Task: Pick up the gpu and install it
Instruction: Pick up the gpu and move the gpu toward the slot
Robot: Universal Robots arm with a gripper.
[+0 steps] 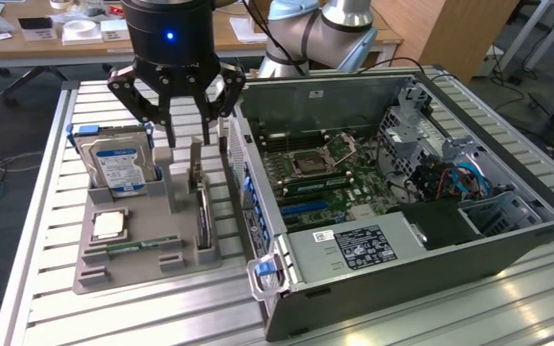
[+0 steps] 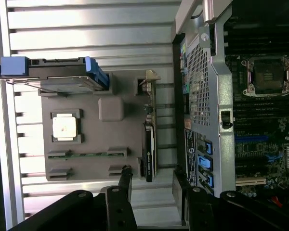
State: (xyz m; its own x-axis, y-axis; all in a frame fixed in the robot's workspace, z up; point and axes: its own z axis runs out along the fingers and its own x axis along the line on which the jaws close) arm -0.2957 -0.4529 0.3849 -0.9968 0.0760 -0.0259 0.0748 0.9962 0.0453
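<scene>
A: Where is the pincer point(image 1: 188, 140) and how do its jaws stand?

B: It hangs over the grey tray point(image 1: 142, 277), towards the tray's edge nearest the computer case; the jaws are spread, with nothing pinched between them; in the wrist view the pincer point(image 2: 152, 179) shows the same gap between its two dark fingers point(image 2: 126, 177).

A: And the gpu?

B: The gpu point(image 1: 200, 198) stands on its edge in a slot along the tray's edge nearest the computer case point(image 1: 431, 238); it sits below the fingertips and apart from them; from the wrist it is the dark narrow card point(image 2: 149, 149) with its silvery bracket at one end.

A: What else does the tray carry?

B: A hard drive point(image 1: 118, 167) with blue rails stands upright at the far corner, away from the case; a square processor point(image 1: 109, 225) lies flat nearer the middle; a slim memory stick point(image 1: 141, 246) lies just beside it, towards the near edge.

A: And around the tray?

B: The tray rests on a slatted metal table point(image 1: 46, 288); the case lies open beside it, touching or nearly so; its motherboard point(image 1: 335, 180) is exposed.
</scene>
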